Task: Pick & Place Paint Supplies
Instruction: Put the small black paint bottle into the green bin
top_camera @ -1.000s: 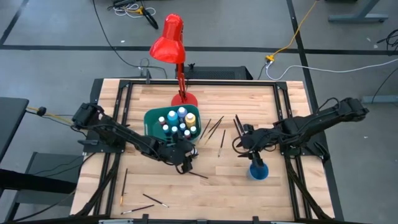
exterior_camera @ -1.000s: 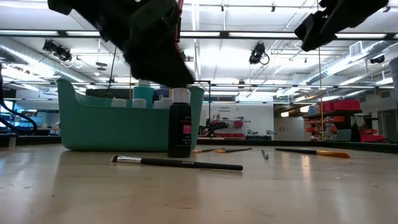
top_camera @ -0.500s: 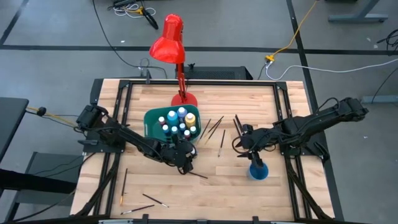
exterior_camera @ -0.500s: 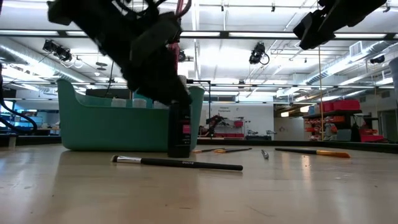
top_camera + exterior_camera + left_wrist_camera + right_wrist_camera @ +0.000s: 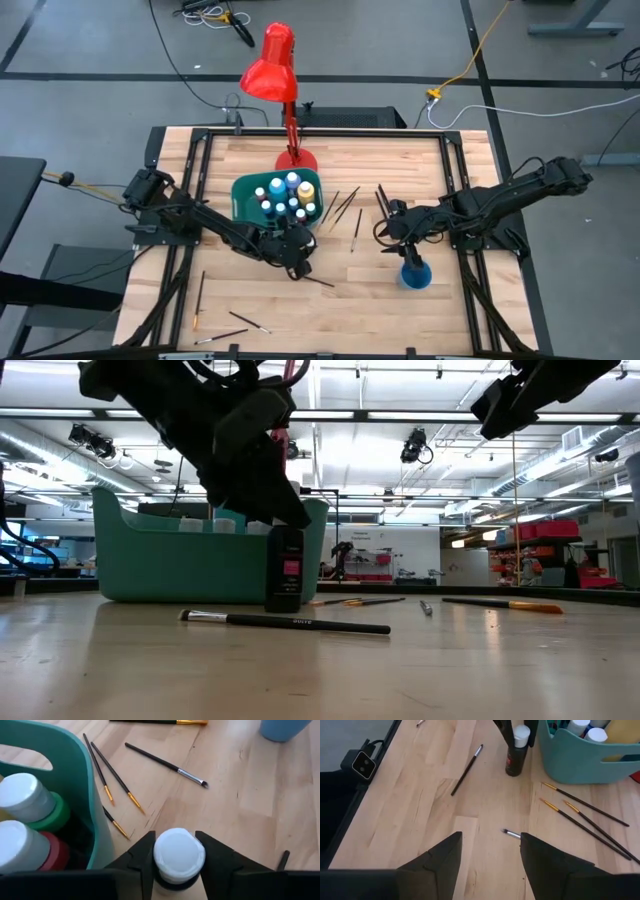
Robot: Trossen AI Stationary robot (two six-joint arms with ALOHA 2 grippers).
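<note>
My left gripper (image 5: 297,262) is shut on a black, white-capped paint bottle (image 5: 285,575), which stands just off the near right corner of the teal bin (image 5: 240,190). The right wrist view shows the bottle (image 5: 515,760) too. Several capped bottles (image 5: 285,195) stand inside the bin. Thin dark brushes (image 5: 345,207) lie to the bin's right, and one (image 5: 285,622) lies on the table in front of the bottle. More brushes (image 5: 248,322) lie near the near left corner. My right gripper (image 5: 385,232) hovers open right of centre, holding nothing. My left gripper pinches the bottle's white cap (image 5: 179,852) between its two fingers, one on each side. It comes down from above, slanting from the table's left. The bottle is nearly upright below the fingers. Its base (image 5: 284,607) rests on the table.
A round blue cup (image 5: 415,273) stands on the table near my right gripper. A red desk lamp (image 5: 285,90) stands at the far edge behind the bin. Bare wood lies between the bin and the near edge (image 5: 330,320).
My left gripper has come down over the black bottle's cap. In the low view the cap stood bare a second ago, and the gripper hides it now. My right arm has kept still.
</note>
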